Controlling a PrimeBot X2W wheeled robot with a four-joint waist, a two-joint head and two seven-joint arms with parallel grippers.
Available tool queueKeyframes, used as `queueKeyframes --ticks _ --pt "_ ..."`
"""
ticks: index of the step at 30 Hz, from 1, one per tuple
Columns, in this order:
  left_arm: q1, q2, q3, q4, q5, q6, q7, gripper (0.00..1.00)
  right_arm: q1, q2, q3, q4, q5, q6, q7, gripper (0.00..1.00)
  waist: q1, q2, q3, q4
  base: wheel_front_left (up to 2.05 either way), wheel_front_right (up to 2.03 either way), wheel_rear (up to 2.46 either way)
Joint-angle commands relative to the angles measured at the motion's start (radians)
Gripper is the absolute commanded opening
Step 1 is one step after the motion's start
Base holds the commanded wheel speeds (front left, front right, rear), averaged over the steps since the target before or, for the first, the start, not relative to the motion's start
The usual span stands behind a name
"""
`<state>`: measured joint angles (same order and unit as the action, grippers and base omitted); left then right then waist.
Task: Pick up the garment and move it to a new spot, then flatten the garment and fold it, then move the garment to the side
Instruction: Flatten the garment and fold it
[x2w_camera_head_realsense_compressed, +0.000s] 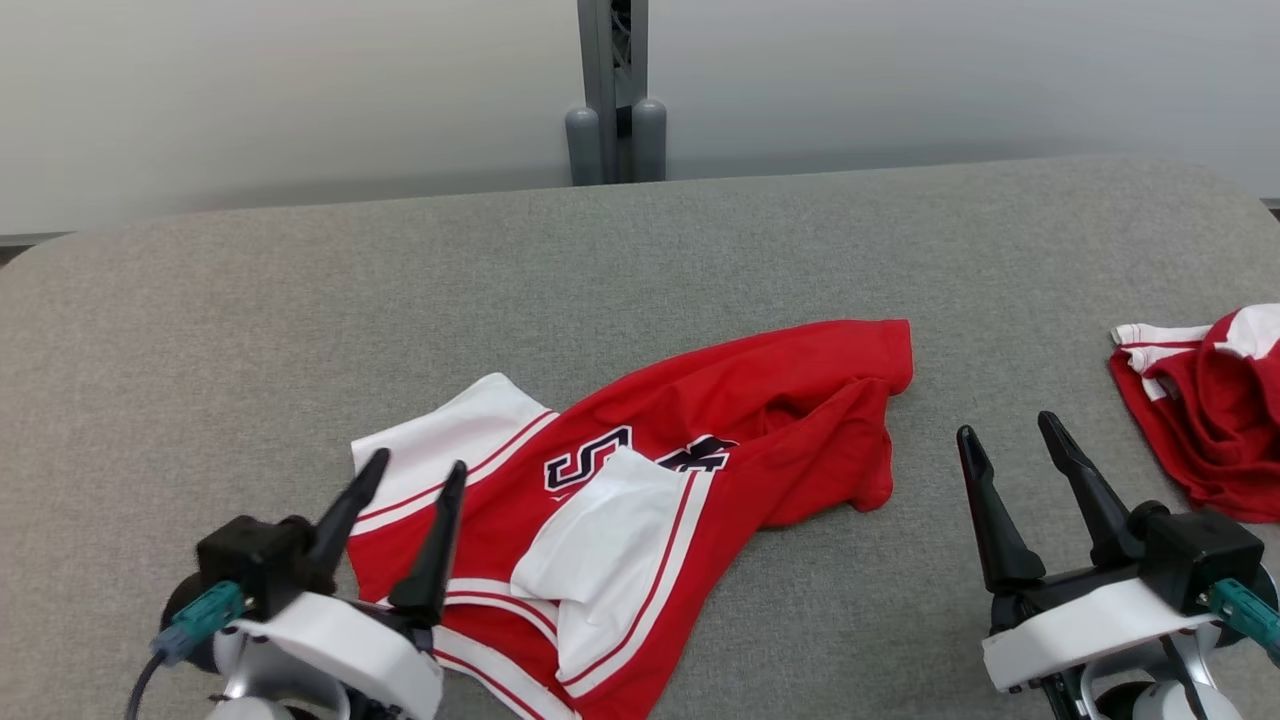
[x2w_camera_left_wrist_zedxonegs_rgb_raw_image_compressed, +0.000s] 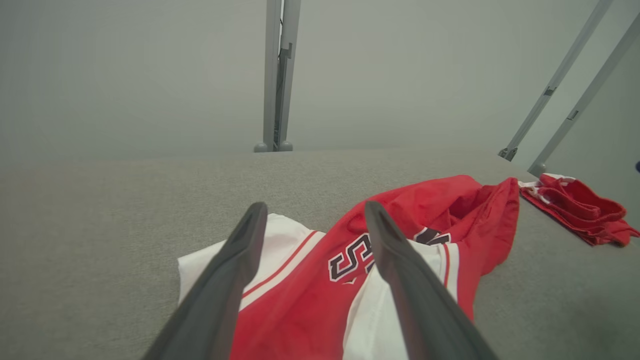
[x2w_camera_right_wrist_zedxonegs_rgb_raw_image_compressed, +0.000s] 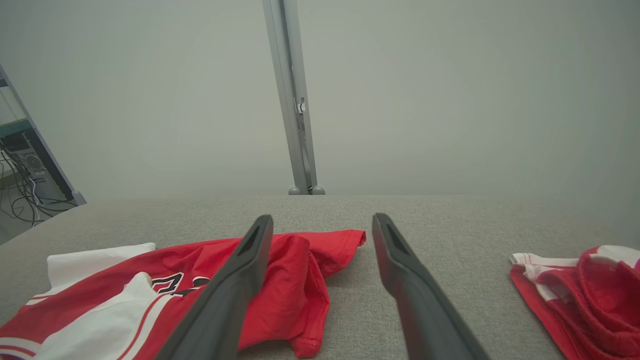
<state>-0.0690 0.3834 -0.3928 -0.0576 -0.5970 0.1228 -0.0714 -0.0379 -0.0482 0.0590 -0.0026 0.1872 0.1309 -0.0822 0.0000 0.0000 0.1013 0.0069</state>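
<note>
Poises left hand (x2w_camera_head_realsense_compressed: 419, 462) released over rumpled red jersey (x2w_camera_head_realsense_compressed: 780, 400) at desk (x2w_camera_head_realsense_compressed: 640, 250) front edge, likely for pickup. Parks right hand (x2w_camera_head_realsense_compressed: 1006, 425) released, empty, beside hem.

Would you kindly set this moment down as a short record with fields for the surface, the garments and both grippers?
surface: grey fabric-covered table
garment: red and white jersey, crumpled, unfolded, near the front edge
other item: second red and white garment, bunched at the right, apart from the jersey
left gripper: open, holding nothing, at the jersey's left end
right gripper: open, holding nothing, between the two garments
</note>
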Motion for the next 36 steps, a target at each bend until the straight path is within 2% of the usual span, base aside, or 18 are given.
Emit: queueKeyframes --ticks 1,9,16,17,18,19,29,33,36 --pt "-0.025 -0.005 -0.013 0.011 -0.008 -0.015 0.021 1.0 -0.01 -0.006 0.002 -0.004 0.0 0.0 -0.004 1.0 0.0 0.0 0.016 -0.009 0.0 0.0 0.0" --pt "-0.095 -0.042 -0.103 0.22 -0.086 -0.118 0.159 1.0 -0.042 -0.006 0.035 0.007 0.016 0.0 -0.022 1.0 0.0 0.0 0.084 -0.062 0.0 0.0 0.0" --pt "-0.108 -0.045 -0.135 0.29 -0.122 -0.158 0.231 1.0 -0.057 -0.005 0.031 0.032 0.022 0.0 -0.04 1.0 0.0 0.0 0.112 -0.086 0.0 0.0 0.0" --pt "-0.108 -0.042 -0.136 0.292 -0.127 -0.16 0.238 0.83 -0.06 -0.005 0.03 0.033 0.023 0.0 -0.043 1.0 0.0 0.0 0.114 -0.086 0.0 0.0 0.0" --pt "-0.109 -0.039 -0.136 0.288 -0.124 -0.162 0.235 0.51 -0.06 -0.005 0.03 0.035 0.024 0.0 -0.045 1.0 0.0 0.0 0.116 -0.087 0.0 0.0 0.0" --pt "-0.109 -0.038 -0.136 0.283 -0.12 -0.162 0.234 0.0 -0.059 -0.005 0.03 0.036 0.025 0.0 -0.046 1.0 0.0 0.0 0.117 -0.087 0.0 0.0 0.0" --pt "-0.138 0.001 -0.12 0.19 -0.078 -0.132 0.204 0.0 -0.077 -0.006 0.027 0.051 0.034 0.0 -0.062 1.0 0.0 0.0 0.117 -0.074 0.0 0.0 0.0" --pt "-0.211 0.05 -0.081 0.134 -0.001 -0.09 0.163 0.0 -0.076 -0.006 0.022 0.061 0.037 0.0 -0.067 1.0 0.0 0.0 0.104 -0.07 0.0 0.0 0.0" --pt "-0.3 0.084 -0.057 0.129 0.044 -0.077 0.16 0.0 -0.083 -0.005 0.025 0.067 0.042 0.0 -0.072 1.0 0.0 0.0 0.096 -0.075 0.0 0.0 0.0"
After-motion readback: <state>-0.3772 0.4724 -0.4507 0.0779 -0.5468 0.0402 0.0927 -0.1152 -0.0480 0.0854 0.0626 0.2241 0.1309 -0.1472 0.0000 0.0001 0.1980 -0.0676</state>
